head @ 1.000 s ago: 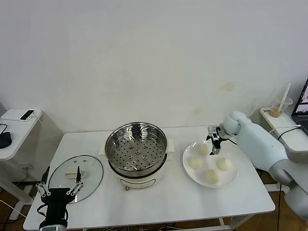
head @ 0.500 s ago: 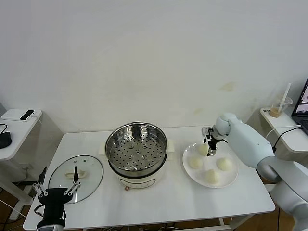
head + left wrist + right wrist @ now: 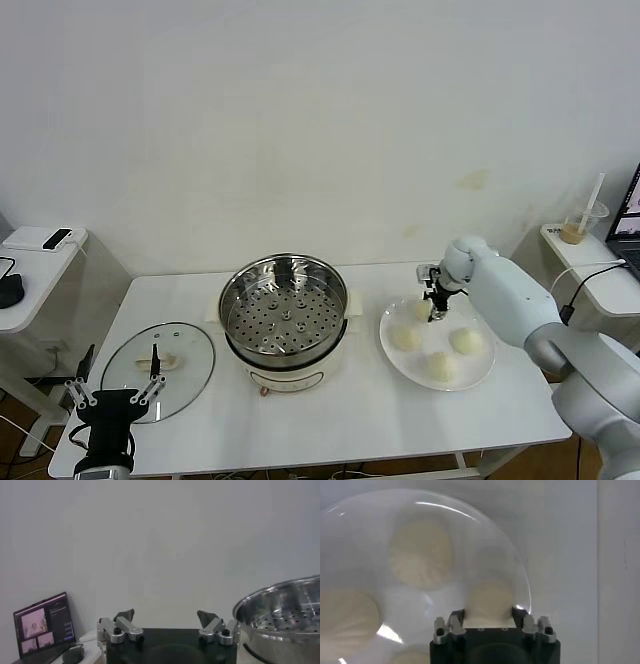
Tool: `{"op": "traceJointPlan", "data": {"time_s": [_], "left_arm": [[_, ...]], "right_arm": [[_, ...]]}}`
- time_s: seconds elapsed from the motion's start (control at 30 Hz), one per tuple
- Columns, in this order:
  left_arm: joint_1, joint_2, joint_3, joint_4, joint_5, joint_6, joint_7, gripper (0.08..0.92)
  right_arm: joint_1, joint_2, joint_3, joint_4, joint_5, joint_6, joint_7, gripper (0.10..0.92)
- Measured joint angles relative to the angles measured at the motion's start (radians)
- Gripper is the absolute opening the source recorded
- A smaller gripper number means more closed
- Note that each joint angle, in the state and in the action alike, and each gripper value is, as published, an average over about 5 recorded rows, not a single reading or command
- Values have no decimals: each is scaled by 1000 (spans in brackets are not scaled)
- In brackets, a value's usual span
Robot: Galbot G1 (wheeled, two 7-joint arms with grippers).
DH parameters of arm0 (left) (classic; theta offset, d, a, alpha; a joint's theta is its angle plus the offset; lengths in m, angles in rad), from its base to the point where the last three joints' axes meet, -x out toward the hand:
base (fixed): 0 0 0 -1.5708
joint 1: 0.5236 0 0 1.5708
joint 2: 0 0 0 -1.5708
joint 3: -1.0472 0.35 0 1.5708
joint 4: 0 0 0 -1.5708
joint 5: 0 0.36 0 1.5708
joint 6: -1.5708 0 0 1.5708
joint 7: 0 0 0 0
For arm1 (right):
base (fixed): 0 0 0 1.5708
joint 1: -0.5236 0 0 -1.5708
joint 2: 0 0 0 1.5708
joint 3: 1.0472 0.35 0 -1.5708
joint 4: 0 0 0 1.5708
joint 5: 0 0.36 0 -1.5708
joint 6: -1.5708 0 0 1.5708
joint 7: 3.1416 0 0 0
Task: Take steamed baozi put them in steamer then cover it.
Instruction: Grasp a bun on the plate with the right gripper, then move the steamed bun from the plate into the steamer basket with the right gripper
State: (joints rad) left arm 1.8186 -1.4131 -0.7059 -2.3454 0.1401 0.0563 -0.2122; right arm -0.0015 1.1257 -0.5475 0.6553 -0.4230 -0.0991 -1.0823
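Several cream-white baozi lie on a white plate [image 3: 478, 374], right of the steamer [image 3: 284, 305], whose perforated tray holds nothing. My right gripper [image 3: 432, 305] is down at the plate's far side, closing on the rear baozi [image 3: 421, 310]. In the right wrist view its fingers are on both sides of that baozi [image 3: 489, 600], with the right gripper [image 3: 488, 613] still low over the plate [image 3: 370, 510]. The glass cover [image 3: 158, 357] lies flat on the table, left of the steamer. My left gripper [image 3: 117, 381] hovers open at the cover's near edge; the left wrist view shows the left gripper [image 3: 166, 616] holding nothing, with the steamer [image 3: 285, 605] beyond it.
A side table at the far left carries a phone [image 3: 45, 238] and a black object [image 3: 10, 290]. Another side table on the right holds a drink cup with a straw [image 3: 582, 222] and a laptop [image 3: 630, 215]. The white wall stands close behind the table.
My right gripper began closing onto the rear baozi while its arm swung slightly left. My left gripper barely moved.
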Motion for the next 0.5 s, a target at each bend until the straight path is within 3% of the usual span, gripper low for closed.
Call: {"op": "traceJointPlan", "data": {"time_s": [0.5], "left_arm": [[-8,13,12,12,-7,3,1,823]], "right_arm": [[121,-144,-116,214,162,-24,-46,552]]}}
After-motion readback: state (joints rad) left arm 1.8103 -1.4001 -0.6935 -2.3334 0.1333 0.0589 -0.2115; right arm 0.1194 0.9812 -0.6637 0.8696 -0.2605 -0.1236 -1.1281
